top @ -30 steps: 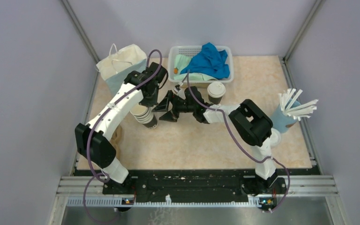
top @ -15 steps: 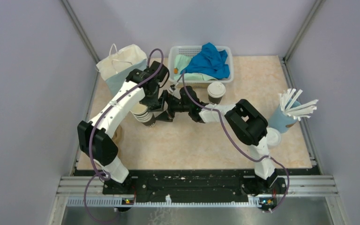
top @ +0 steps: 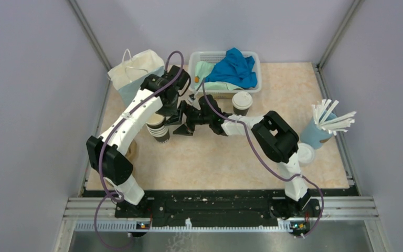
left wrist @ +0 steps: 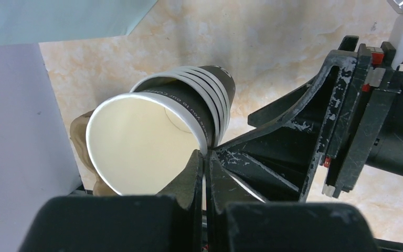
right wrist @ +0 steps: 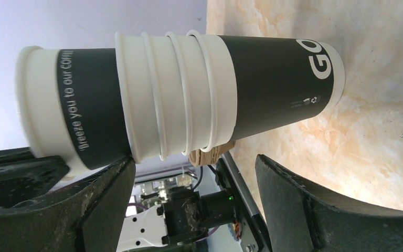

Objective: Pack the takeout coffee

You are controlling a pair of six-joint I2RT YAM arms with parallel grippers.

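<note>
- Top view: noting stack of paper cups standing slightly tilted on bench, left of centre, in front of paper bag.
- Clamping stack's top rim with left claw, jaws pressed thin on the cup wall.
- Holding right claw spread wide, just beside stack's right flank.
- Logging one lidded cup upright in front of white basket, well apart from the stack.
- Left wrist view: looking into cream inside of topmost cup; pinching rim at its near edge; facing right claw's splayed fingers.
- Right wrist view: seeing stack lying across the gap between the fingers; gripping nothing; contact with stack impossible to tell.
</note>
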